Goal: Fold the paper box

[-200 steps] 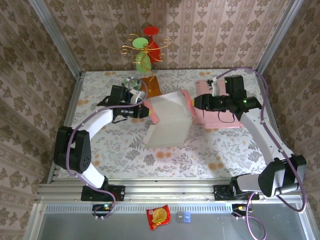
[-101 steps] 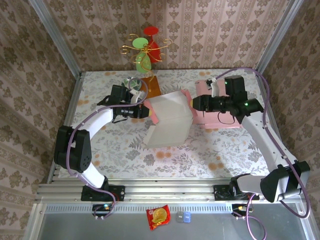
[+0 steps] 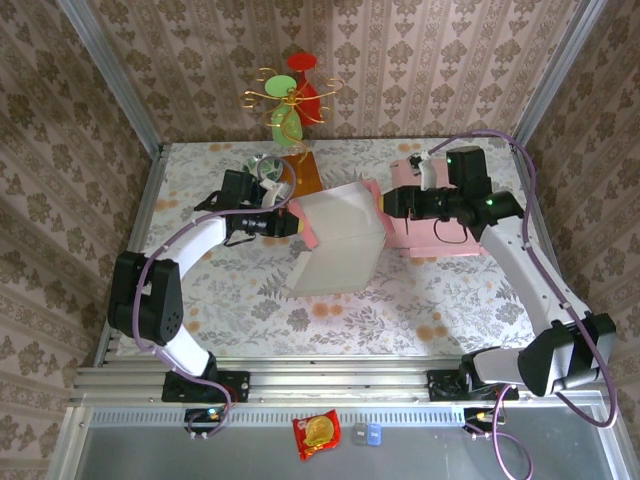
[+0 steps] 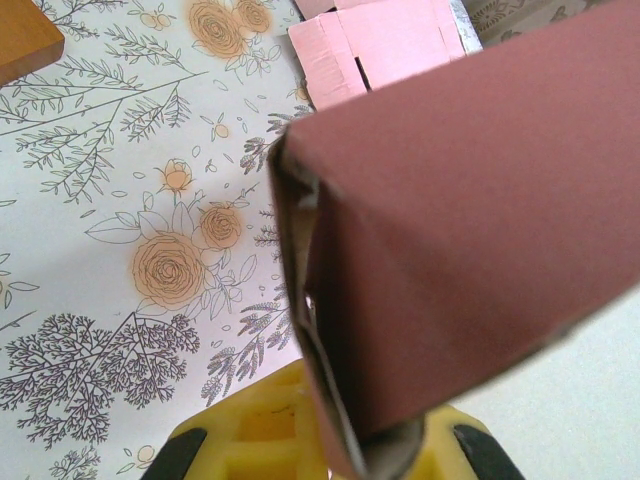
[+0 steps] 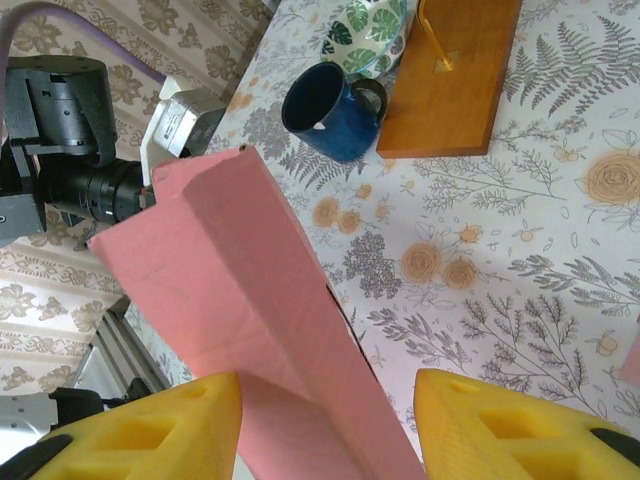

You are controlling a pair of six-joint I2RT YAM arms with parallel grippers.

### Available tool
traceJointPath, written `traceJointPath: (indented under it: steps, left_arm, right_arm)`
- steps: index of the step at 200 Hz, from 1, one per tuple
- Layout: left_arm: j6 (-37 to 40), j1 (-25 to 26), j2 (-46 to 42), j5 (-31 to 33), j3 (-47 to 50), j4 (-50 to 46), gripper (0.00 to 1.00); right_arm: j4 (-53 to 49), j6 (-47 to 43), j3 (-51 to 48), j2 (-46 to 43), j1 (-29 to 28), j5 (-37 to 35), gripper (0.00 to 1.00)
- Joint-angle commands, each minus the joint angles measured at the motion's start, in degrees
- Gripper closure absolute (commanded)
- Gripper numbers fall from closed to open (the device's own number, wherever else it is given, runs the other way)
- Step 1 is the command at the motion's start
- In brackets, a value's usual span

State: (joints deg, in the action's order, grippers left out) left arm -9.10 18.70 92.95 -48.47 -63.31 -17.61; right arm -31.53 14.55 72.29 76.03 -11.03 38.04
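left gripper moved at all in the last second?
No. In the top view the left gripper stays put just below the wooden base, shut on the left edge of the paper box.

The paper box (image 3: 340, 240) stands in the middle of the table (image 3: 250, 300). The left gripper (image 3: 293, 226) is at the left edge of the box, and the right gripper (image 3: 384, 203) is at its far right corner. Cardboard sheets (image 3: 445, 240) lie flat on the table, to the right of the box. Behind the left gripper stands a mug (image 5: 330, 115), and just beside it, on the right, lies a wooden board (image 5: 450, 80). A wire ornament (image 3: 290, 100) stands on this board. A snack packet (image 3: 316, 433) lies on the ledge (image 3: 420, 435) in front of the table.
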Motion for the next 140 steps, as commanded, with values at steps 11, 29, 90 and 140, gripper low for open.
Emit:
traceJointPath:
  steps: [11,29,90,140]
  left_arm:
    - [0.9,0.0,0.5,-2.3,-1.8,-0.3,1.0]
    - [0.8,0.0,0.7,-2.5,-2.0,-0.2,1.0]
    - [0.8,0.2,0.7,-2.5,-2.1,-0.3,1.0]
    - [1.1,0.5,0.8,-2.2,-2.3,-0.7,1.0]
  right_arm:
    - [0.2,-1.7,3.2,2.0,-1.2,-0.1,0.51]
    - [0.2,-2.2,3.6,3.0,-1.7,-0.9,0.54]
    - [-1.2,-4.2,5.4,5.3,-4.0,-8.2,0.55]
    - [-4.3,-7.3,8.0,6.9,-9.6,-22.5,0.57]
